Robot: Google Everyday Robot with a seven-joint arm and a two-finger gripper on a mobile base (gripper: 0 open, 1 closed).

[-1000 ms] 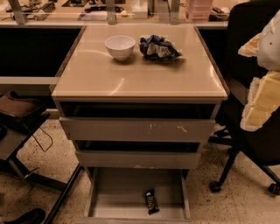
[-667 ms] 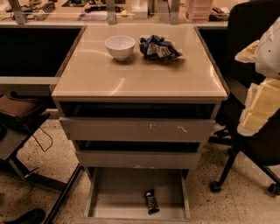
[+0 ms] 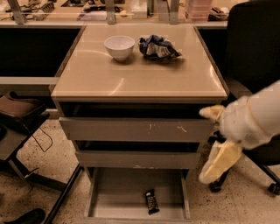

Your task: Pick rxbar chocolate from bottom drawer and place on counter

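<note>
The rxbar chocolate (image 3: 151,201), a small black wrapper with white markings, lies flat on the grey floor of the open bottom drawer (image 3: 114,197), right of its middle. The beige counter (image 3: 135,74) tops the cabinet above the two upper drawers. My gripper (image 3: 204,145) reaches in from the right, level with the upper two drawer fronts, just off the cabinet's right front corner. Its two pale yellow fingers (image 3: 221,159) are spread apart and hold nothing. It is well above and to the right of the bar.
A white bowl (image 3: 119,46) and a crumpled blue-and-white bag (image 3: 158,47) sit at the back of the counter. A black office chair (image 3: 258,57) stands to the right, behind my arm. A dark stool with metal legs (image 3: 19,118) stands to the left. A cluttered workbench (image 3: 109,11) runs behind.
My gripper has moved left and downward, from beside the counter's right edge to in front of the upper drawers' right end. The bar and drawer have not moved.
</note>
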